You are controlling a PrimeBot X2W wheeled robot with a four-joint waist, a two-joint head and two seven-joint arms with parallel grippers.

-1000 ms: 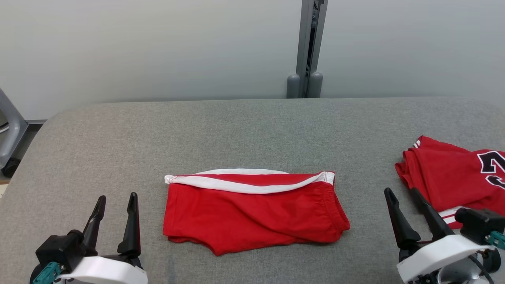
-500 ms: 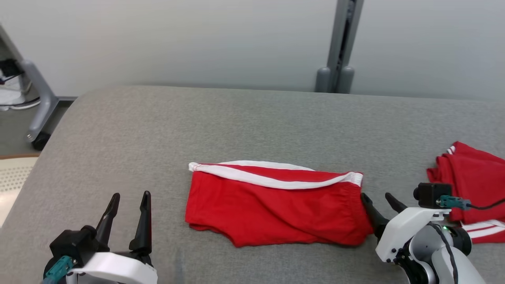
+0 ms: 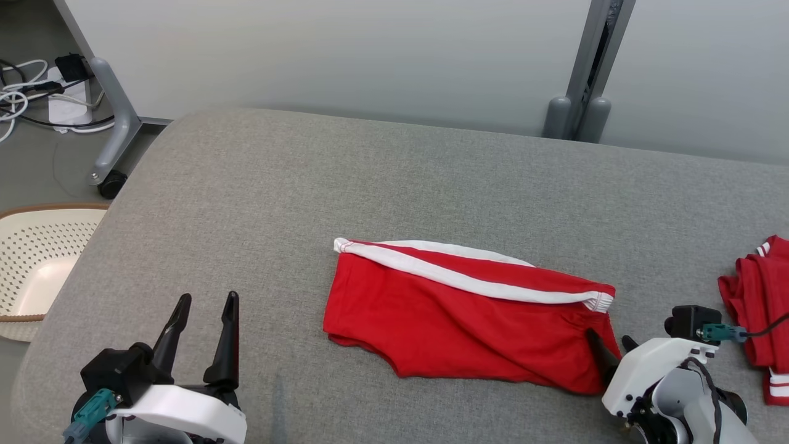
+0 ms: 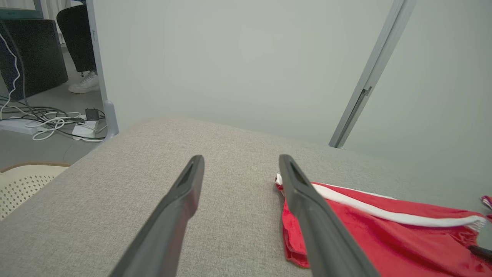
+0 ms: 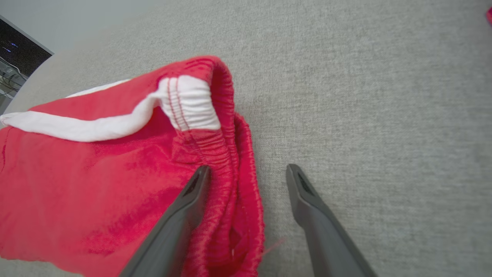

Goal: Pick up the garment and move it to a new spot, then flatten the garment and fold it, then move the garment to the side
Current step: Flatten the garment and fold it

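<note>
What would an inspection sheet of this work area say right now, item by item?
Surface: grey fabric table, bare apart from the clothes.
Job's things: red shorts with a white stripe, lying folded near the middle.
Clutter: second red garment at the right edge; white perforated basket beside the table's left end.
Grippers: left gripper open over bare table; right gripper open, fingers straddling the shorts' elastic edge, nothing gripped.
Cables: white and black cables on the floor, far left.
Surroundings: pale wall, grey post, wheeled frame leg; a person's shoe beyond.

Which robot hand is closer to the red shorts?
Right. The right gripper straddles the waistband edge of the red shorts; the left gripper is apart, beyond their other end.
</note>
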